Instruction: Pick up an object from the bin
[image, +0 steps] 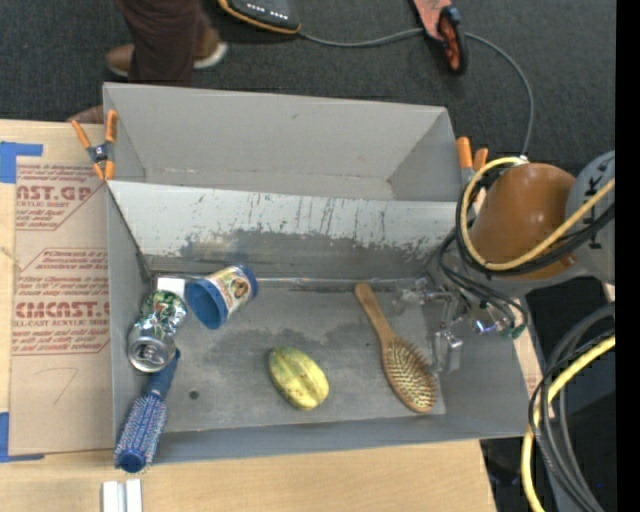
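Near the bin's (300, 140) right wall, the claw (447, 345) hangs just beside a wooden hairbrush (408, 375); whether it is clenched cannot be told. Bare floor separates the brush from a yellow fruit (298, 378). The blue cup's (222, 295) label is unreadable.

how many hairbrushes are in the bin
2: a wooden hairbrush on the right of the bin floor, and a blue round hairbrush in the near left corner. None seems hidden.
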